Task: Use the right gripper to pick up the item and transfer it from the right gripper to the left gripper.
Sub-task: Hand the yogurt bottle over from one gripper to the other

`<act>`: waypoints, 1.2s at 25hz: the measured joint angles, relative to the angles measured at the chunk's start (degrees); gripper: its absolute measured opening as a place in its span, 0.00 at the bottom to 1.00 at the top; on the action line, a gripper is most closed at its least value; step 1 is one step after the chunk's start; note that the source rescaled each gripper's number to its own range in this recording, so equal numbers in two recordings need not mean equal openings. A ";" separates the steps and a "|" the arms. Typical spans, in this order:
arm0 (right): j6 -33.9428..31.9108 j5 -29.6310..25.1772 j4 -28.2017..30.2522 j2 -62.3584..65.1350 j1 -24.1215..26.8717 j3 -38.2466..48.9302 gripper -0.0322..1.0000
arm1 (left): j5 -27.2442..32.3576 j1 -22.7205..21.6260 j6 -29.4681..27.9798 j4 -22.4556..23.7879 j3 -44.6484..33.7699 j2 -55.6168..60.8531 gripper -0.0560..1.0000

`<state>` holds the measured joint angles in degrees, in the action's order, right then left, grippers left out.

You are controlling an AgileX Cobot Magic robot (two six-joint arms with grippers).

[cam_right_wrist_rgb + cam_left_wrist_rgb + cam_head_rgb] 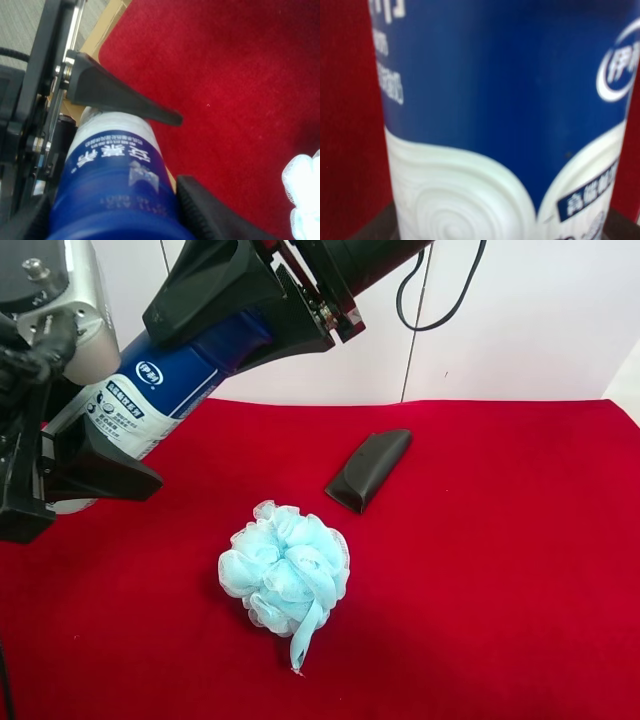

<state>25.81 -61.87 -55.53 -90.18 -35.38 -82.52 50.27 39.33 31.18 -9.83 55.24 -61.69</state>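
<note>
Item [165, 390]: yogurt drink bottle, aloft at 10 o'clock of the exterior high view, blue end toward 1 o'clock. Right gripper [232, 328]: fingers pinched on its blue part. Left gripper [100, 445]: fingers flank its white end; grip cannot be told.

Yogurt drink bottle blue over white; puff [285, 570] light blue; cloth [500, 590] red.

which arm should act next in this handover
Right. The left end effector brackets the yogurt drink bottle at its white end while the right end effector grips the blue end; opening the right probably comes next.
</note>
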 joint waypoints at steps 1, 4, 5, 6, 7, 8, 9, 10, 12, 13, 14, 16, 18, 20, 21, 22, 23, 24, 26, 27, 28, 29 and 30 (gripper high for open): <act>-0.04 0.00 0.07 0.00 0.00 0.00 0.03 | 0.00 0.00 0.00 0.00 0.00 0.00 0.06; -0.30 -0.09 0.27 0.00 0.00 0.00 0.03 | 0.00 0.00 0.11 0.00 0.00 -0.06 0.06; -0.30 -0.09 0.31 0.00 0.00 0.00 0.03 | -0.05 0.00 0.11 0.00 0.00 -0.06 0.06; -0.30 -0.14 0.37 0.00 0.00 0.00 0.05 | -0.05 0.00 0.11 -0.05 0.00 -0.06 0.06; -0.24 -0.14 0.84 0.00 0.00 0.00 0.18 | -0.05 0.00 0.11 -0.05 0.00 -0.06 0.06; -0.07 -0.14 1.99 0.08 0.00 0.00 0.38 | 0.21 0.00 0.18 0.01 0.00 -0.06 0.06; -0.07 -0.14 3.36 0.12 0.00 0.00 0.63 | 0.81 0.00 0.17 0.14 0.00 -0.06 0.06; -0.07 -0.14 4.57 0.12 0.00 0.00 0.78 | 1.02 0.00 0.17 0.22 0.00 -0.06 0.06; -0.12 -0.14 7.11 0.12 0.00 0.00 0.92 | 1.02 0.00 0.17 0.29 0.00 -0.06 0.06; -0.29 -0.14 8.07 0.12 0.00 0.00 0.95 | 1.02 0.00 0.17 0.29 0.00 -0.06 0.06; -0.36 -0.14 8.51 0.12 0.00 0.00 0.97 | 1.02 0.00 0.17 0.29 0.00 -0.06 0.06; -0.47 -0.14 8.93 0.12 0.00 0.00 0.99 | 1.02 0.00 0.17 0.36 0.00 -0.06 0.06; -0.47 -0.14 9.05 0.12 0.00 0.00 0.99 | 1.02 0.00 0.17 0.36 0.00 -0.06 0.06; -0.47 -0.42 9.08 0.12 0.00 0.00 0.99 | 1.02 0.00 0.17 0.36 0.00 -0.06 0.06; -0.47 -0.74 9.08 0.12 0.00 0.00 1.00 | 1.02 0.00 0.17 0.36 0.00 -0.06 0.06; -0.47 -1.26 8.97 0.12 0.00 0.00 1.00 | 1.02 0.00 0.17 0.36 0.00 -0.06 0.06; -0.47 -2.09 8.68 0.12 0.00 0.00 1.00 | 1.02 0.00 0.17 0.40 0.00 -0.06 0.06; -0.47 -2.79 8.43 0.12 0.00 0.00 1.00 | 1.02 0.00 0.17 0.40 0.00 -0.06 0.06; -0.47 -4.85 8.01 0.19 0.00 0.00 1.00 | 1.02 0.00 0.17 0.40 0.00 -0.06 0.06; -0.51 -5.90 8.01 0.19 0.00 0.00 1.00 | 1.02 0.00 0.17 0.40 0.00 -0.06 0.06; -0.51 -6.55 8.01 0.19 0.00 0.00 1.00 | 1.02 0.00 0.17 0.40 0.00 -0.06 0.06; -0.79 -6.83 8.06 0.19 0.00 0.00 1.00 | 1.02 0.00 0.17 0.40 0.00 -0.06 0.06; -1.07 -6.89 8.06 0.30 0.00 0.00 1.00 | 1.02 0.00 0.17 0.40 0.00 -0.06 0.06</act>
<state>24.74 -68.76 -47.46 -89.87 -35.38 -82.52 51.29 39.33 31.35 -9.43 55.24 -61.75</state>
